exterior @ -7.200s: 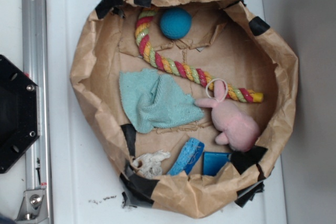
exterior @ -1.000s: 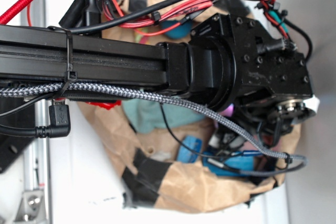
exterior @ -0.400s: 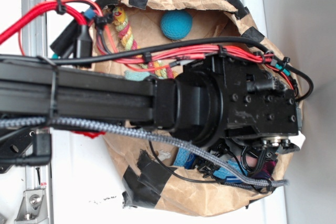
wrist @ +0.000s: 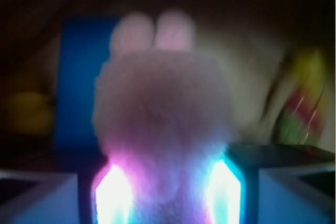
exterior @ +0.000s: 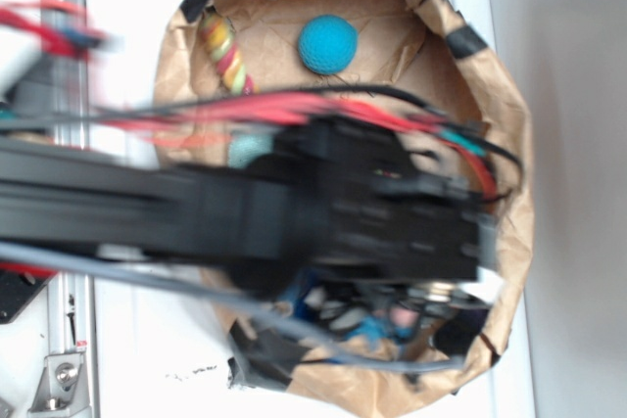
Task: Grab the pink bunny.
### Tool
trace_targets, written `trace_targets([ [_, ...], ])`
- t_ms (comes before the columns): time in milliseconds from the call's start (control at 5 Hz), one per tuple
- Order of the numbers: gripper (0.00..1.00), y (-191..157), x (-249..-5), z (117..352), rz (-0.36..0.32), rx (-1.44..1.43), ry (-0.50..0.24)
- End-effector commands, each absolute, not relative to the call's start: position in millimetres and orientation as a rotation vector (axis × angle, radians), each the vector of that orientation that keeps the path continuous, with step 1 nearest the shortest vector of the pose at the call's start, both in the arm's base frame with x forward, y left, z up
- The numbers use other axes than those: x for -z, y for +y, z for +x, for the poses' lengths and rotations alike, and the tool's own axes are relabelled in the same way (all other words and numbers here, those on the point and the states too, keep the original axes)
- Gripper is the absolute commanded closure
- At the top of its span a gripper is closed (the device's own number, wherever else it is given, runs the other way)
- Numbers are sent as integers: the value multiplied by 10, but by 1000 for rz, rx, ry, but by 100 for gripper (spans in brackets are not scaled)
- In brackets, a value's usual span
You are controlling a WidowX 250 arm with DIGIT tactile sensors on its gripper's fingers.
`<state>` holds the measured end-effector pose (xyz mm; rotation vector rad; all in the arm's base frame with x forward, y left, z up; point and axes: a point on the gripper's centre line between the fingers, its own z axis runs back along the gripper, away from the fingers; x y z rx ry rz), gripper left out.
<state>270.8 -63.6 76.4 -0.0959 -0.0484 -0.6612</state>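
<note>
The exterior view is motion-blurred: the black arm [exterior: 245, 217] crosses the frame from the 9 o'clock edge and covers the centre of the brown paper bag [exterior: 505, 115], whose rolled rim carries patches of black tape. In the wrist view the pink bunny [wrist: 163, 129] fills the centre, with its two rounded pink lobes at 12 o'clock and its fuzzy body running down to 6 o'clock. The gripper [wrist: 167, 192] is clenched on the pink bunny: the two fingers [wrist: 39, 198] stand at 7 o'clock and 5 o'clock, and their lit inner faces press against both sides of the plush body. In the exterior view only a small pink patch [exterior: 402, 317] shows below the wrist housing, at roughly 5 o'clock inside the bag. The blue ball [exterior: 327, 44] lies at 12 o'clock in the bag, well apart from the arm. The multicoloured rope [exterior: 225, 54] lies at 11 o'clock, its lower end hidden under the arm. A blue block [wrist: 79, 82] stands behind the bunny at 9 o'clock in the wrist view.
</note>
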Motion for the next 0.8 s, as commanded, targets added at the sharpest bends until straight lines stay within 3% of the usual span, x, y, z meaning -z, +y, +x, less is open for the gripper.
trace_targets([
  [0,100,95,-1864,2314,-167,433,-73],
  [200,100,142,-2317,2171,-215,260,-45],
  [400,100,151,-2306,2179,-220,96,-62],
  [600,100,124,-2187,2177,-163,94,7],
])
